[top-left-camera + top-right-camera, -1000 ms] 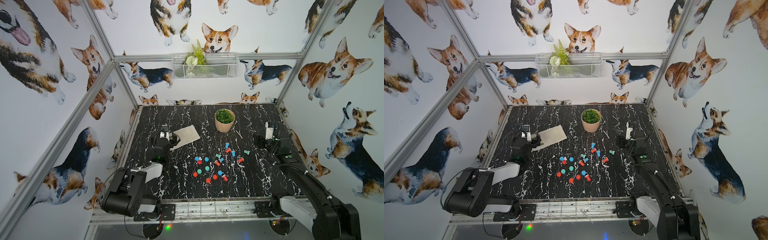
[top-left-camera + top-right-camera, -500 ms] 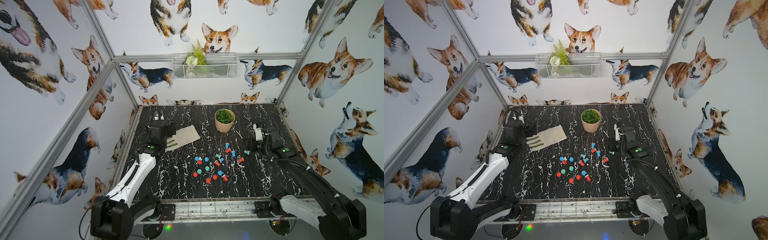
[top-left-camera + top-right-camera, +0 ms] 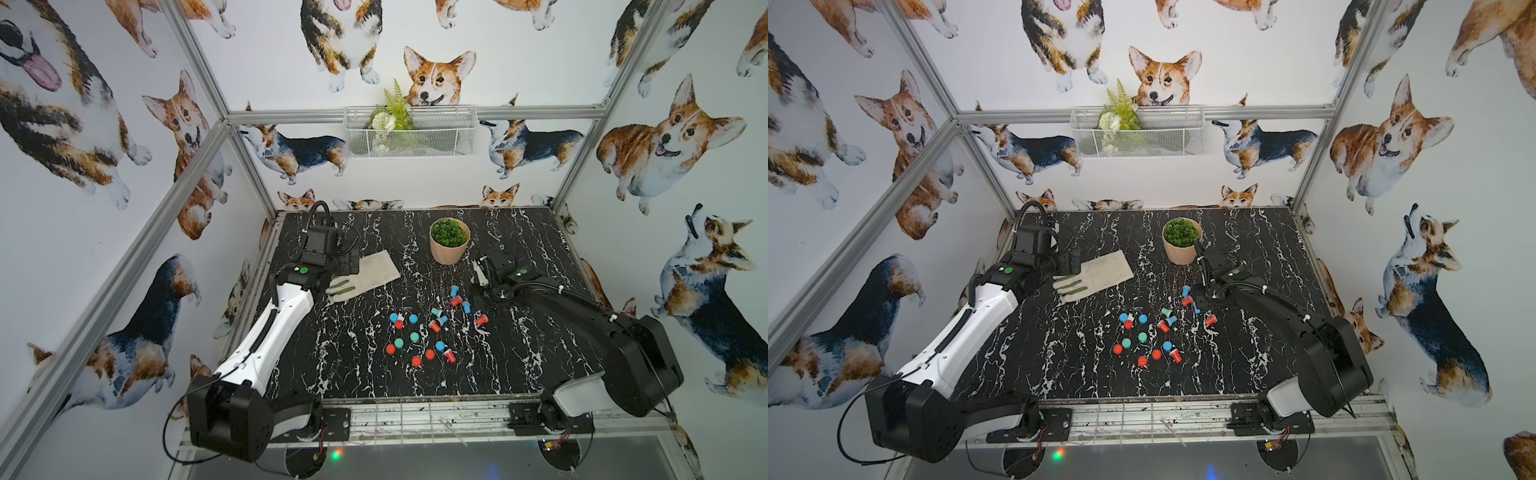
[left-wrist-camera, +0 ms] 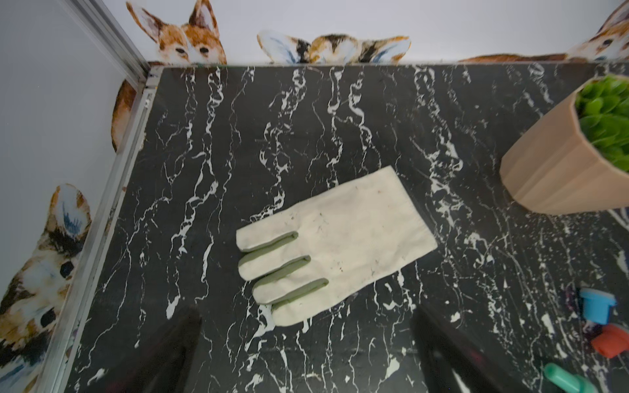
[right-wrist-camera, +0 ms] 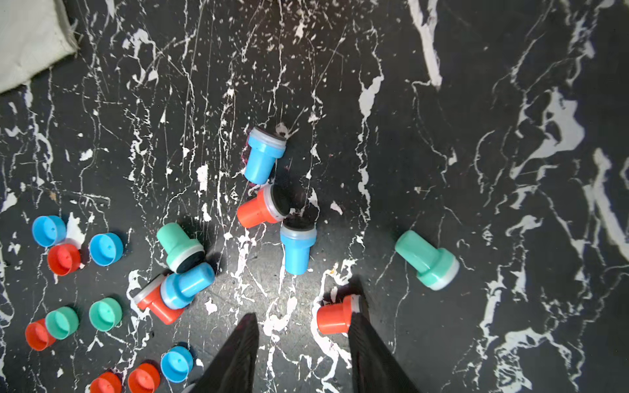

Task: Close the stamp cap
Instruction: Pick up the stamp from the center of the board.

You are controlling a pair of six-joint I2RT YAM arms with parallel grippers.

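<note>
on the dark marbled bench [image 5: 476, 102] the red stamp [image 5: 335, 314] lies on its side, uncapped, just below the right gripper [image 5: 303, 318]. that gripper's jaws stand apart with nothing clamped. the stamp sits inside the gap, its grey collar close against one finger [image 5: 367, 343], though i cannot tell whether they touch. a matching red cap [image 5: 64, 259] rests well apart from it, among other loose caps [image 5: 106, 249] and beyond a scatter of other stamps [image 5: 263, 154].

the stamp looks like a small hollow piece of hard plastic: light, stiff and smooth. it should not bend or crush, but it is round and will likely roll or squirt away if pinched off centre. the narrow handle is the place to hold, squeezed across its width. that leaves the wide collar and dark pad face free for the cap. the pad is probably inky, judging by purplish smears on the bench, so it is best kept off the fingers. the cap is a shallow, thin-walled cup, easy to tip or flick. a hold across its outer wall seems right, and it should go on with a light, straight push.

the left gripper [image 4: 309, 360] hangs with jaws wide apart and empty over a pale glove [image 4: 340, 238], well away from the stamps.
</note>
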